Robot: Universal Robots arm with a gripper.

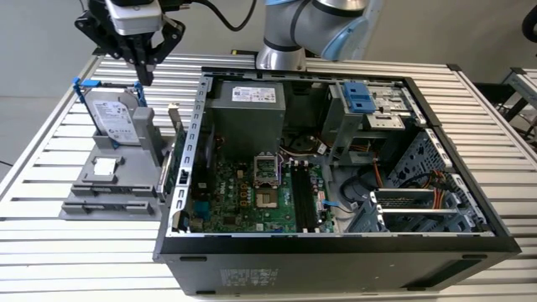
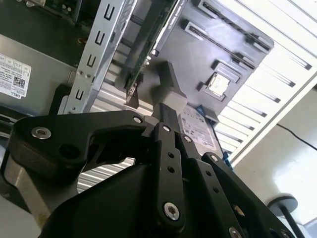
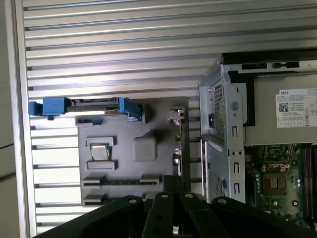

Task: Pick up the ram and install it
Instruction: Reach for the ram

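My gripper (image 1: 147, 78) hangs high over the back of the grey parts stand (image 1: 92, 189) at the exterior view's left, outside the open computer case (image 1: 336, 242). Its black fingers (image 2: 166, 118) meet at the tips and nothing shows between them. The ram is in the holders at the front of the stand. Inside the case the black memory slots (image 1: 305, 200) run along the green motherboard (image 1: 239, 195). Both wrist views look down past the gripper at the stand (image 3: 138, 124).
A hard drive in a blue bracket (image 1: 113, 116) stands upright on the stand just below the gripper. An expansion card with a metal bracket (image 1: 170, 141) stands between the stand and the case wall. The power supply (image 1: 248, 119) and drive bays (image 1: 369, 100) fill the case's back.
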